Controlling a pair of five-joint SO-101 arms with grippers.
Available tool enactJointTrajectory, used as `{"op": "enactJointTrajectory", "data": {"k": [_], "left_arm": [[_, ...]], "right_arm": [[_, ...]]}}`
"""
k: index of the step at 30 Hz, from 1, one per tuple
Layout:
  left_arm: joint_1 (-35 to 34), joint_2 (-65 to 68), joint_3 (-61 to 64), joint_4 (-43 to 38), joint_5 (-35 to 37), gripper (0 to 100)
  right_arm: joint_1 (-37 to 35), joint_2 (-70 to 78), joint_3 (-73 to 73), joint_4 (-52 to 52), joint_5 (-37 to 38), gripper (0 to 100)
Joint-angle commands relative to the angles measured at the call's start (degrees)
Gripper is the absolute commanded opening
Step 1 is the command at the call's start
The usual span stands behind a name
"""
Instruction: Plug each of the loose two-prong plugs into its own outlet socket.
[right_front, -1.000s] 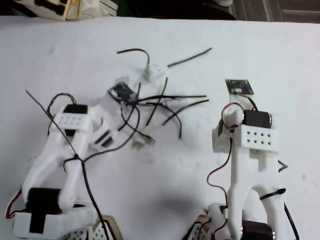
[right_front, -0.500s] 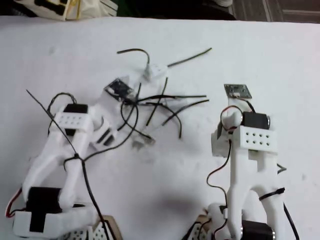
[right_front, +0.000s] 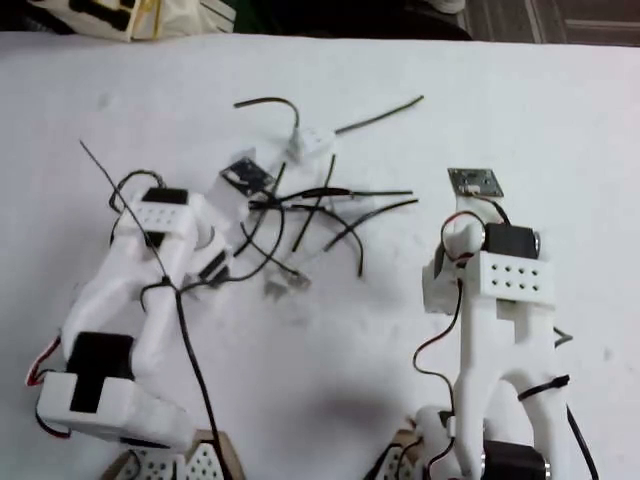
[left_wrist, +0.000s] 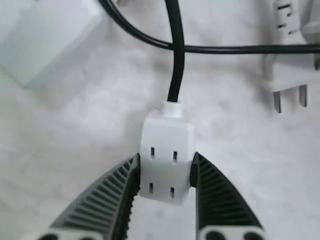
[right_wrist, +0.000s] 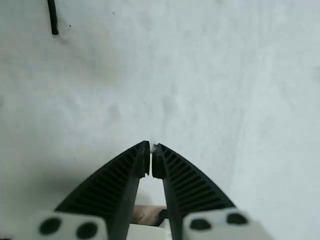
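My left gripper (left_wrist: 164, 165) is shut on a white outlet socket (left_wrist: 166, 155), one finger on each side. The socket's slots face up and its black cord (left_wrist: 174, 60) runs away from the gripper. A loose white two-prong plug (left_wrist: 290, 80) lies on the table close by, prongs toward the camera. In the high view the left arm (right_front: 165, 225) stands at the tangle of black cords (right_front: 300, 210), where another plug (right_front: 285, 283) and a white block (right_front: 310, 145) lie. My right gripper (right_wrist: 151, 150) is shut on nothing above bare table.
A white cloth covers the table (right_front: 550, 100). A blurred white block (left_wrist: 45, 40) sits beyond the held socket. One black cord end (right_wrist: 52, 17) lies far from the right gripper. The right arm (right_front: 500, 275) stands apart from the cords, with open table around it.
The left arm has swung away from the table's front edge and toward the cord tangle. The right arm shifted slightly a second ago and has stayed still since.
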Motion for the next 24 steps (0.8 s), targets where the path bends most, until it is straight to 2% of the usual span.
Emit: {"op": "enactJointTrajectory", "data": {"k": [1, 7, 10, 14, 19, 24], "left_arm": [[2.95, 1.27, -1.23, 0.35, 9.58, 2], [3.91, 1.27, -2.64, 1.05, 16.53, 3], [3.91, 1.27, -4.31, 3.78, 18.81, 9], [3.82, 1.27, -5.8, 6.24, 19.43, 20], [3.91, 0.48, -8.44, 9.49, 19.08, 20], [3.74, -7.16, -10.11, 14.07, 17.32, 20]], "right_arm": [[0.22, -1.89, -0.26, 0.75, 0.35, 1.8], [0.22, -1.89, -0.26, 0.75, 0.35, 1.8], [0.22, -1.89, -0.26, 0.75, 0.35, 1.8], [0.22, -1.89, -0.26, 0.75, 0.35, 1.8], [0.22, -1.89, -0.26, 0.66, 0.35, 1.8], [0.22, -1.89, -0.26, 0.57, 0.35, 1.8]]}}
